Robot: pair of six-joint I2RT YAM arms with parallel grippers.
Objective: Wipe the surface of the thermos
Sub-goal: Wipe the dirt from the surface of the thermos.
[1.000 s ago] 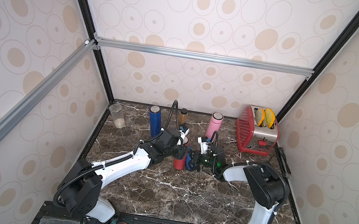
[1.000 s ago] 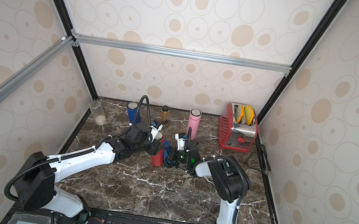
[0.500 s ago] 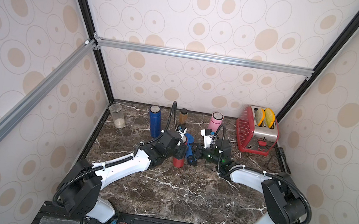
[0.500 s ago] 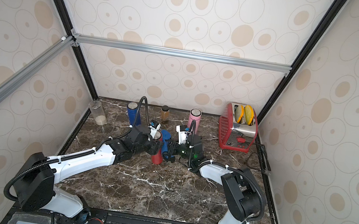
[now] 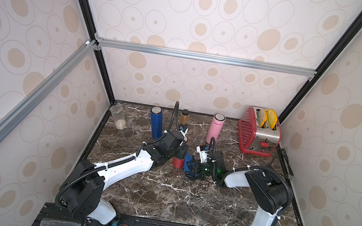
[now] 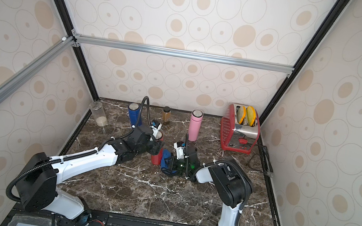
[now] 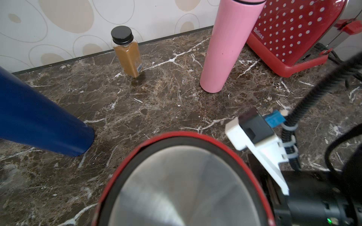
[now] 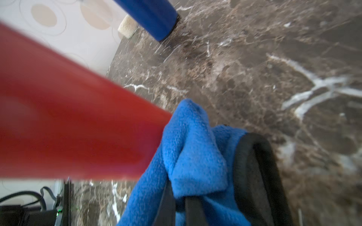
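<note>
cloth [image 8: 193, 154], blue, in right end effector [image 5: 194, 167], against red thermos [image 5: 177, 162]

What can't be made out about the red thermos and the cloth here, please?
Hidden: the hold of the left gripper on the red thermos, behind its own wrist in both top views.
Blurred: the red thermos wall in the right wrist view; cleanliness unclear.
Too small: where the blue cloth meets it, in both top views.
Cut off: the pink thermos cap, by the left wrist view's edge.

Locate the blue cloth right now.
Mid-table in both top views: the blue cloth, pinched in the right hand, touches the red thermos near its base, in front of the pink thermos.
</note>
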